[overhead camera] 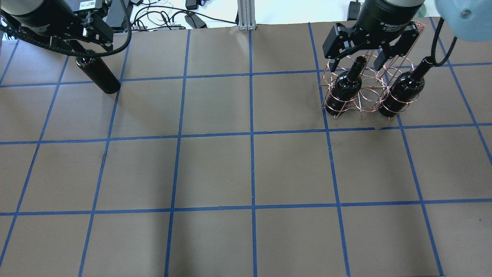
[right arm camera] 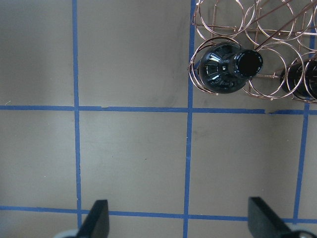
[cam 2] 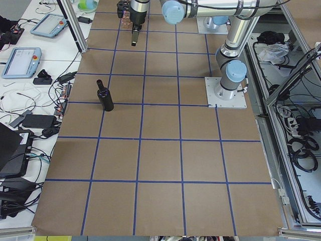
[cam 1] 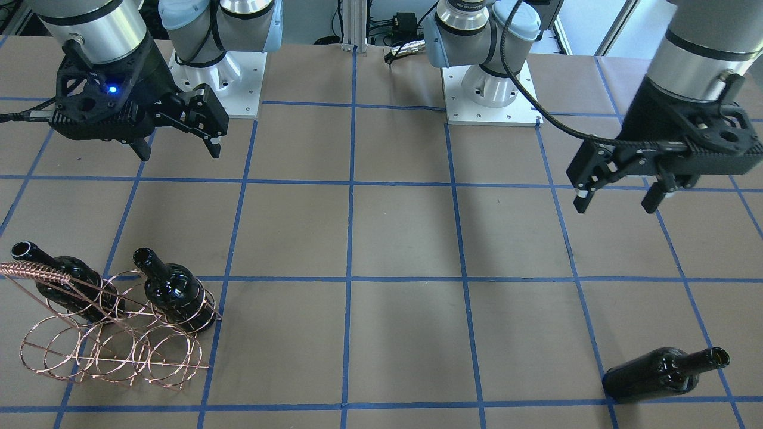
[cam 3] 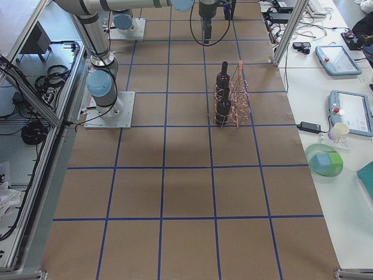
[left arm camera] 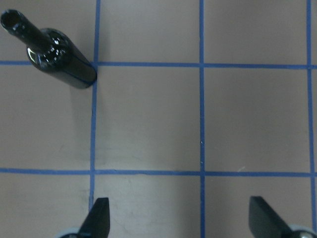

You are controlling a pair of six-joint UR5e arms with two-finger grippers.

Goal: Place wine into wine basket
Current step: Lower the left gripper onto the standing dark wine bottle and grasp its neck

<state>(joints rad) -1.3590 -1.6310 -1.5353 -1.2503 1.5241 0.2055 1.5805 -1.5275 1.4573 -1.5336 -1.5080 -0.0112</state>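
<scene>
The step in hand appeared to be the reach for the wine (cam 1: 656,375), and the left tool (cam 1: 616,205) was the one on its side. To do it well, the tool should first travel until the bottle stands between its fingers. It should then descend straight and close firmly, because the glass is glossy and could slip. The bottle should be kept upright while it is carried. The way to the wine basket (cam 1: 42,274) is long, so the right arm might have to help.

The wine stood upright on the tabletop (cam 1: 405,238), alone, on the robot's left side and well apart from the basket. In the left wrist view it sat in the upper left corner, far outside the gap between the fingers. The left tool hung high above the tabletop, widely open and holding nothing.

The right tool (cam 1: 179,154) was also wide open and empty, above the area near the basket. Two other bottles (cam 1: 176,292) already sat in the basket's rings, and a ring between them looked free.
</scene>
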